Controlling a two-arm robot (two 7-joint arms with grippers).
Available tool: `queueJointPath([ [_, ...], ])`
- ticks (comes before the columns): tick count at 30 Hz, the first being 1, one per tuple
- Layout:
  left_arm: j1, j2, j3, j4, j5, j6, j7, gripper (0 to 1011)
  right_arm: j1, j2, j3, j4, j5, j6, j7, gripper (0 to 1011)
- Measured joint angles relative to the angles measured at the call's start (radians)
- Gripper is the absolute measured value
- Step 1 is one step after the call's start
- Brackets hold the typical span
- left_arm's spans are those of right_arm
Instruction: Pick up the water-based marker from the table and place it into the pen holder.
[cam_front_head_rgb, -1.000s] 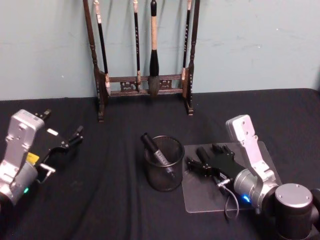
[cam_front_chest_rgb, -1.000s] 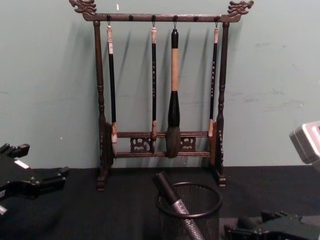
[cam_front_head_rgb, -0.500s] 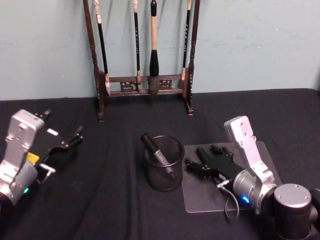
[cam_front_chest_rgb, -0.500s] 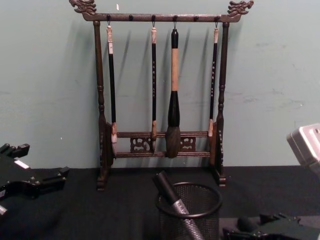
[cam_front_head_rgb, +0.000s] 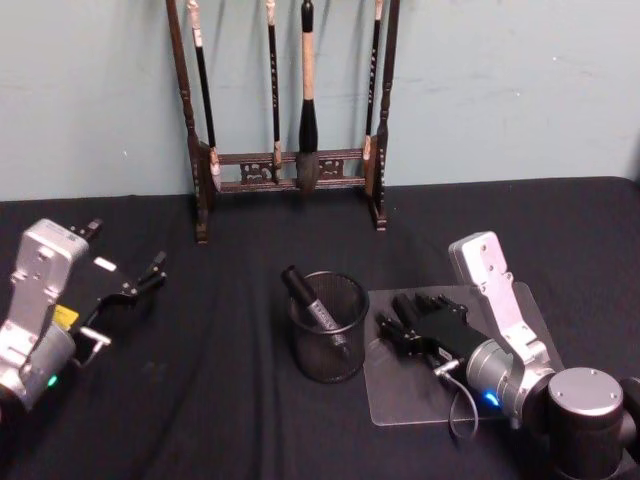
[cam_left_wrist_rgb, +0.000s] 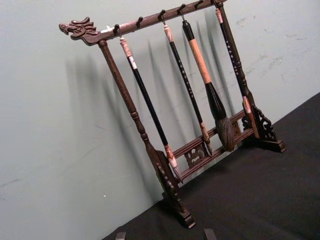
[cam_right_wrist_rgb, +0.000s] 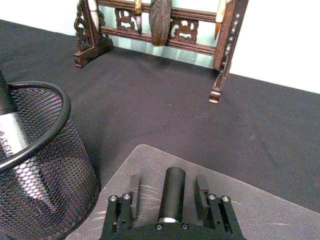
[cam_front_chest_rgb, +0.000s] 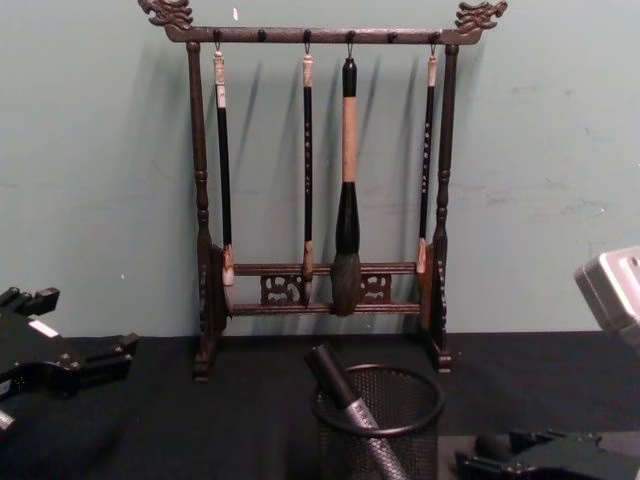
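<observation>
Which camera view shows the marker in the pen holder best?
The head view: the marker leans whole inside the pen holder, its cap above the rim. The chest view shows it from the side, its lower end cut by the frame. The right wrist view catches part of its barrel at the edge.

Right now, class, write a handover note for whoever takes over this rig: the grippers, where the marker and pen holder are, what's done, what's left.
Left gripper: parked at the table's left side, jaws open, empty.
Right gripper: low over the clear mat, just right of the pen holder, jaws open, empty.
Marker: tilted inside the pen holder, top end above the rim.
Done: marker is in the holder.
Left: probably only drawing the right arm back.
</observation>
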Motion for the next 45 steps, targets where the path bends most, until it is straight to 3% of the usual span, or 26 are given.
queueJointPath([
  [3,0.000,0.000,0.000,0.000,0.000,0.000,0.000,1009,0.000,0.000,0.000,0.000,0.000,0.000,0.000,609],
  [5,0.000,0.000,0.000,0.000,0.000,0.000,0.000,1009,0.000,0.000,0.000,0.000,0.000,0.000,0.000,591],
  [9,0.000,0.000,0.000,0.000,0.000,0.000,0.000,1009,0.000,0.000,0.000,0.000,0.000,0.000,0.000,345],
  [13,0.000,0.000,0.000,0.000,0.000,0.000,0.000,1009,0.000,0.000,0.000,0.000,0.000,0.000,0.000,241],
  [33,0.000,0.000,0.000,0.000,0.000,0.000,0.000,1009,-0.002,0.000,0.002,-0.002,0.003,0.000,0.004,239],
  [39,0.000,0.000,0.000,0.000,0.000,0.000,0.000,1009,-0.009,0.008,0.007,-0.016,0.024,-0.023,0.022,239],
  [45,0.000,0.000,0.000,0.000,0.000,0.000,0.000,1009,-0.019,0.019,0.008,-0.027,0.030,-0.091,0.027,239],
])
